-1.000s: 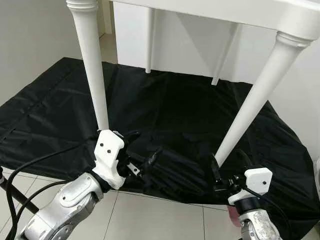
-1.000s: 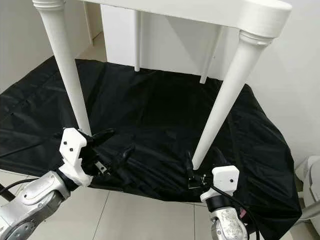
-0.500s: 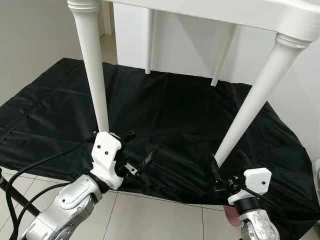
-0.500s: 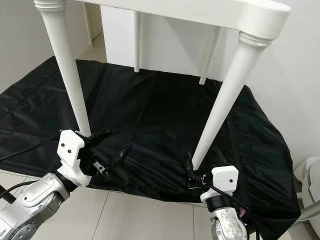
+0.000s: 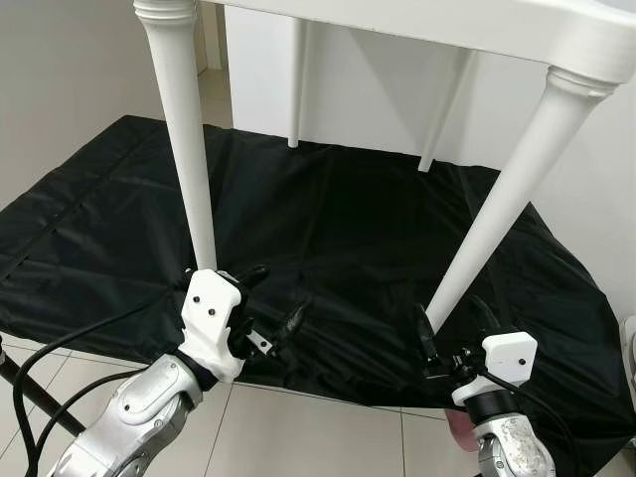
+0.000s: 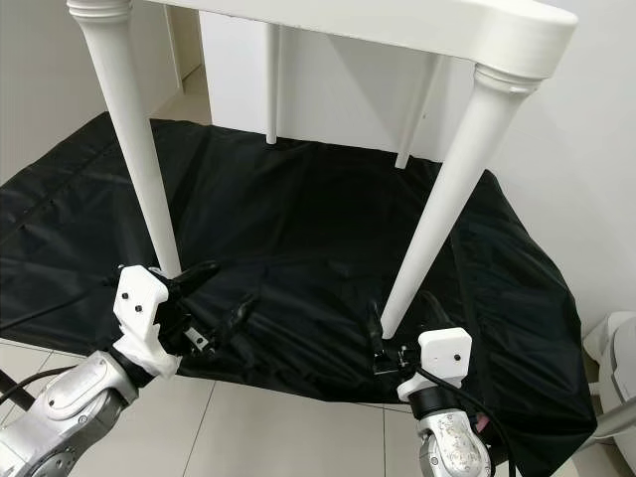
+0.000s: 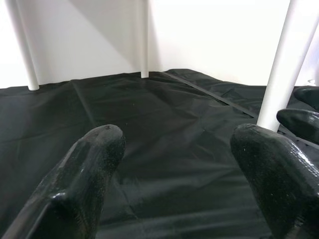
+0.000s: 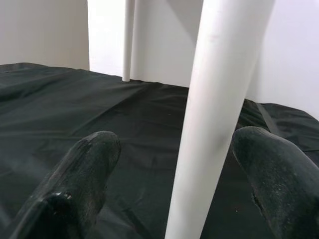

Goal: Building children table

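Note:
A white children's table (image 5: 556, 30) stands upright on a black sheet (image 5: 338, 219), its four legs down. My left gripper (image 5: 270, 298) is open, low over the sheet just in front of the foot of the front left leg (image 5: 184, 149), not touching it. In the left wrist view its two fingertips (image 7: 94, 149) are spread wide with only sheet between them. My right gripper (image 5: 452, 326) is open with a finger on either side of the foot of the front right leg (image 5: 497, 209). That leg (image 8: 214, 114) rises between the fingers in the right wrist view.
The two back legs (image 5: 296, 89) stand at the sheet's far edge before a white wall. Pale floor tiles (image 5: 318, 427) border the near edge of the sheet. Black cables (image 5: 60, 338) trail beside my left arm. A white object (image 6: 616, 368) sits at the far right.
My left gripper has drawn back a little from the front left leg towards the sheet's near edge, still open. The right gripper and the table have not moved.

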Tool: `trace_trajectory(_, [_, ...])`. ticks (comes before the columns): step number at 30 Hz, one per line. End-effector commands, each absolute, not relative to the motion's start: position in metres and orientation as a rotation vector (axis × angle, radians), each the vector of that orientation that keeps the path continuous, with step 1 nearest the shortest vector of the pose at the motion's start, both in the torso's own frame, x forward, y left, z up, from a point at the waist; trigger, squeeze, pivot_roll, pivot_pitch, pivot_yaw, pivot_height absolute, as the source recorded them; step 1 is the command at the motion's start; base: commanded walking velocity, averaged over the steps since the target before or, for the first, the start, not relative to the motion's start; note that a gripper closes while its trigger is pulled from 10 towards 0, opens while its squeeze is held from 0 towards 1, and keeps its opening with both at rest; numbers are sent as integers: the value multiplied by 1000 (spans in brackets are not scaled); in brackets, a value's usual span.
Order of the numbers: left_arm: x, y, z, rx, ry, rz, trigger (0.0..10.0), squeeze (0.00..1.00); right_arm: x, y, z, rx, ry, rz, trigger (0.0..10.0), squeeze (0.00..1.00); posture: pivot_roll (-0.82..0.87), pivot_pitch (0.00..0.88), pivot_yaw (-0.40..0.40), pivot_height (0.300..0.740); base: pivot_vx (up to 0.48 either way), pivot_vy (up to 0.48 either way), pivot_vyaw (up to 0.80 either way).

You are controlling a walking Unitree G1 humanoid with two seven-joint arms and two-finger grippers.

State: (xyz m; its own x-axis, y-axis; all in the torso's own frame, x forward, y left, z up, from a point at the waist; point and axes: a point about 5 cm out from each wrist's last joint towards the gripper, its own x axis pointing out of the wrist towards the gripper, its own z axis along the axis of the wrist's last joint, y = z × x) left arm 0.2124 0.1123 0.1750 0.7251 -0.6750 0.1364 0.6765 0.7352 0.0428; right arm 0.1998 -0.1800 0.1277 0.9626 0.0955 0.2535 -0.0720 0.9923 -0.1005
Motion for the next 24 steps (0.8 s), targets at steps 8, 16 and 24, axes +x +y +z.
trace_trajectory(8, [203, 112, 169, -17, -151, -847, 10000, 0, 197, -179, 122, -93, -247, 107, 10000, 0, -15, 0, -49, 740, 0, 0, 0])
trace_trajectory(16, [196, 115, 165, -42, -147, -848, 10000, 0, 195, -174, 120, -86, -230, 165, 10000, 0, -15, 0, -53, 740, 0, 0, 0])
trace_trajectory(24, [189, 118, 161, -63, -139, -869, 10000, 0, 190, -170, 116, -88, -202, 251, 10000, 0, -11, 0, -57, 740, 0, 0, 0])
